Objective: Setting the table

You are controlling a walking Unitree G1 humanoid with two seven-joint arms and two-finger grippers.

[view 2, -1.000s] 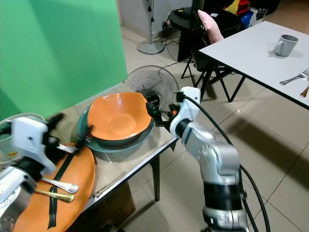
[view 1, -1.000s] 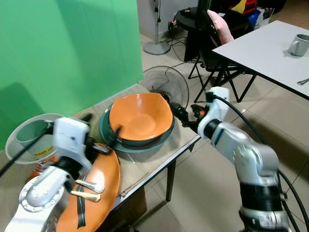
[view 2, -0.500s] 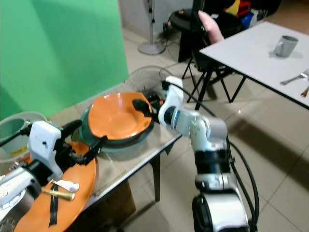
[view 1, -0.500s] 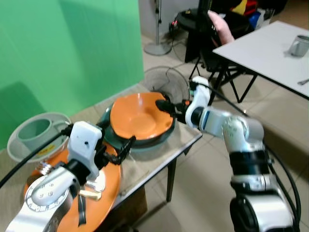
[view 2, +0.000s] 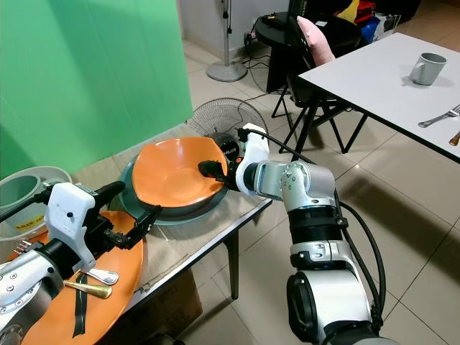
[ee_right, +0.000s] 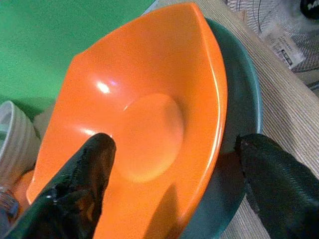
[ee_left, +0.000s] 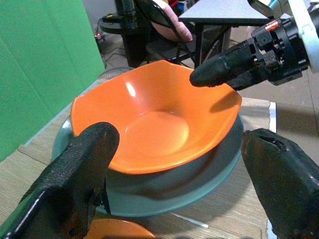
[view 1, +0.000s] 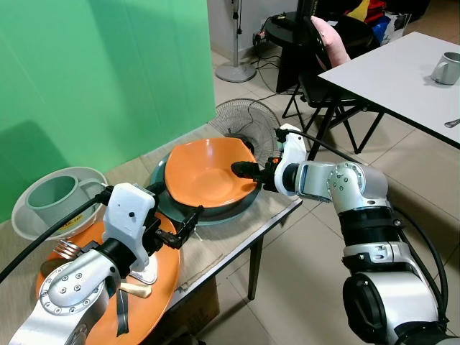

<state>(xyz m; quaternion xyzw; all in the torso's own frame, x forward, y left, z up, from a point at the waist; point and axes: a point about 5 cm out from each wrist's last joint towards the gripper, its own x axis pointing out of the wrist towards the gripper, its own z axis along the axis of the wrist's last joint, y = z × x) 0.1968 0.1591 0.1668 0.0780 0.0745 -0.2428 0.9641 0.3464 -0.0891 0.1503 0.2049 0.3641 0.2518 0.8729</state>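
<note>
Jaws spread on both grippers, flanking glossy angular orange bowl (view 1: 208, 172) atop teal plate (view 1: 248, 205).

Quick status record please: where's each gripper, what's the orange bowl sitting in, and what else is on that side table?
right gripper: open, one finger over the orange bowl's rim, one outside
left gripper: open, near side of bowl, not touching
orange bowl: nested in dark green plate
orange tray: holds spoons
side table: also white bowl with mug inside
white table: grey mug, cutlery
</note>
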